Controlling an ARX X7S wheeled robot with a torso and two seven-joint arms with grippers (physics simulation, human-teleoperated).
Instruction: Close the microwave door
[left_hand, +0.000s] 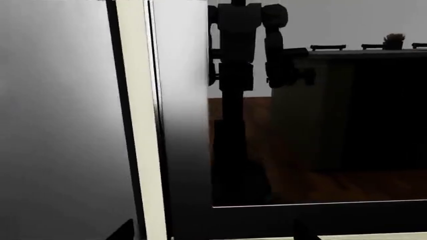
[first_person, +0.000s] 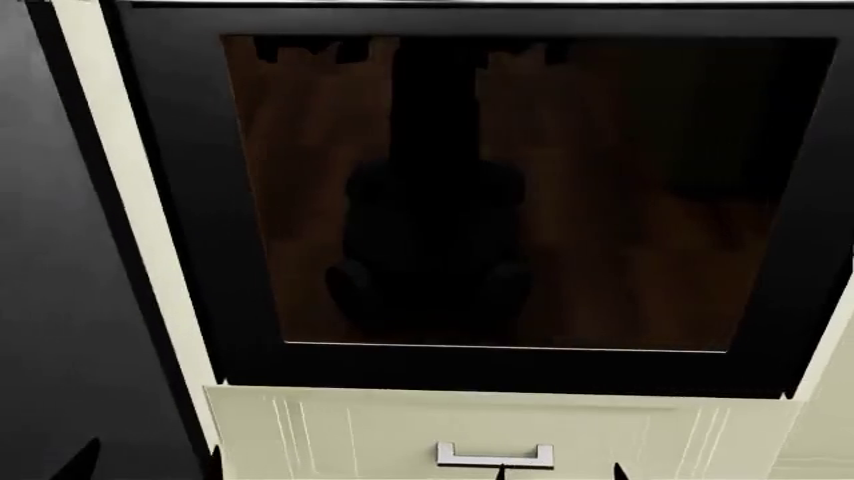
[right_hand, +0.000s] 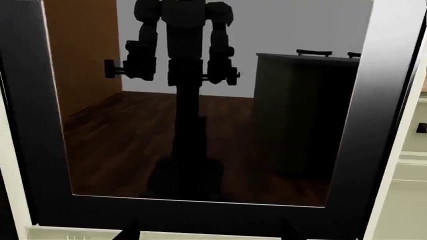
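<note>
The microwave door (first_person: 507, 200), a black frame around dark reflective glass, fills the head view and faces me squarely. None of the microwave's interior shows, and the door looks flat against the cream cabinet front (first_person: 134, 220). The glass mirrors my own body and the room behind me. My left gripper (first_person: 147, 462) is open just below the door's lower left corner, with only its dark fingertips (first_person: 87, 460) showing. My right gripper (first_person: 561, 470) is open under the door's lower edge. In the wrist views the door (left_hand: 313, 125) (right_hand: 200, 125) stands close ahead of each open gripper (left_hand: 213, 232) (right_hand: 210, 231), and nothing lies between the fingers.
A cream drawer with a metal handle (first_person: 495, 457) sits directly under the door. A tall dark grey panel (first_person: 54, 300) runs along the left of the cabinet, also seen as the grey panel (left_hand: 60, 125) beside a cream strip (left_hand: 143, 125). More cream cabinet fronts (right_hand: 410, 175) lie to the right.
</note>
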